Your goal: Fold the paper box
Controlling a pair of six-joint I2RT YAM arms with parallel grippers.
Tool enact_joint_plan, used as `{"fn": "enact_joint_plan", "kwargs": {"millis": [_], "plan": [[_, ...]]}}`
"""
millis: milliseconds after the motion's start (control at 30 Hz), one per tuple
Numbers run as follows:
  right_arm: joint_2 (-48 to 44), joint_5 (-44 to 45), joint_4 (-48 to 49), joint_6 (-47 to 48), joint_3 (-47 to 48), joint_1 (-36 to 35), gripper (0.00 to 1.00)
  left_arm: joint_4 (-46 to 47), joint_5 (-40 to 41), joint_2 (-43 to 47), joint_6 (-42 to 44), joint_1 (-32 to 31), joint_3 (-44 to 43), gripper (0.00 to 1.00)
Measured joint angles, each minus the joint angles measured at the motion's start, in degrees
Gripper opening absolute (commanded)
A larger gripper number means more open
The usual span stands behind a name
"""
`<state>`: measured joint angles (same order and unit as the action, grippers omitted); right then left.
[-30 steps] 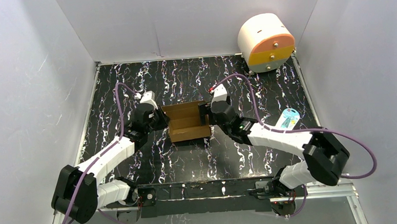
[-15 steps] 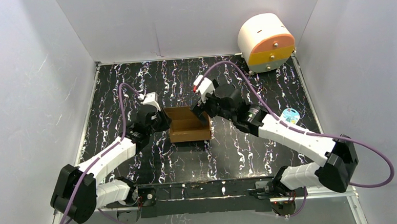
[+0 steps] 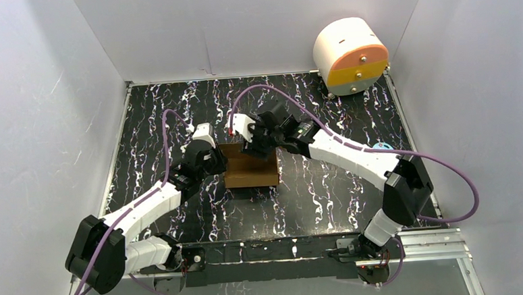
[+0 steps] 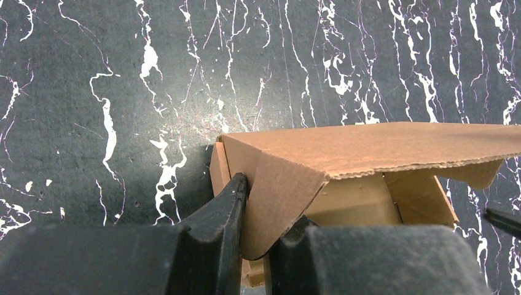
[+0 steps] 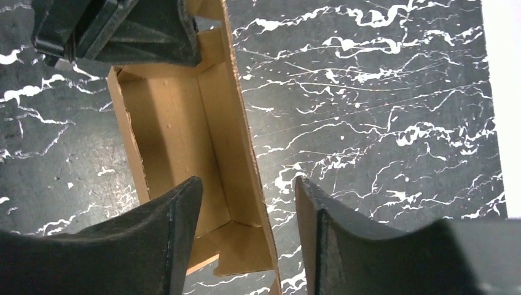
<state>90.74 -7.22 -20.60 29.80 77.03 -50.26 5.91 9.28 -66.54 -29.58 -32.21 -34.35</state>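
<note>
Box: the paper box (image 3: 250, 170) sits mid-worktop (image 3: 329, 191), a half-formed brown carton. Its walls are up, and the right wrist view looks down into its open inside (image 5: 184, 135).
Left gripper: the left gripper (image 3: 213, 160) is in at the box's 9 o'clock end, pressed together on a cardboard flap. In its own wrist view the left gripper (image 4: 263, 212) has the flap nipped tight between both fingers.
Right gripper: the right gripper (image 3: 255, 146) is over the 12 o'clock edge, spread wide and gripping nothing. Seen from its wrist, the right gripper (image 5: 247, 184) straddles a long wall, with one finger inside the carton and one outside.
Step in hand: I'd say it's lining up to take that long wall while the left anchors the end.
Doing it well: come down square so the wall runs deep between the fingers, then close gently. Work along the crease, not across it. The left's pinch needs to stay firm so the carton can't skid.
Watch out: corrugated card buckles if it's squeezed off the fold line, and a pull against the left's hold could tear the flap.
Also here: a white drum with an orange-and-yellow face (image 3: 350, 53) sits at the 1 o'clock corner, well apart.
</note>
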Motion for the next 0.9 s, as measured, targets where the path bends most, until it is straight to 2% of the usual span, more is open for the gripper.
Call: {"fn": "enact_joint_plan", "kwargs": {"millis": [167,333,500,767,900], "plan": [[1.5,-0.7,-1.0,2.0,-0.1,0.0,0.30,0.1,0.3,0.0,0.3,-0.5,0.0,0.14],[0.3,-1.2,0.2,2.8,-2.9,0.0,0.17,0.3,0.3,1.2,0.5,-0.5,0.9,0.16],[-3.0,-1.7,1.4,4.2,-8.2,-0.4,0.13,0.9,0.1,3.5,0.4,-0.5,3.1,0.18],[-4.2,1.5,3.7,6.5,-10.6,-3.0,0.06,2.9,-1.7,5.3,-0.9,-0.5,6.5,0.21],[-4.2,4.6,5.1,7.2,-11.5,-5.1,0.03,3.6,-2.3,8.3,-2.0,-0.5,9.4,0.30]]}}
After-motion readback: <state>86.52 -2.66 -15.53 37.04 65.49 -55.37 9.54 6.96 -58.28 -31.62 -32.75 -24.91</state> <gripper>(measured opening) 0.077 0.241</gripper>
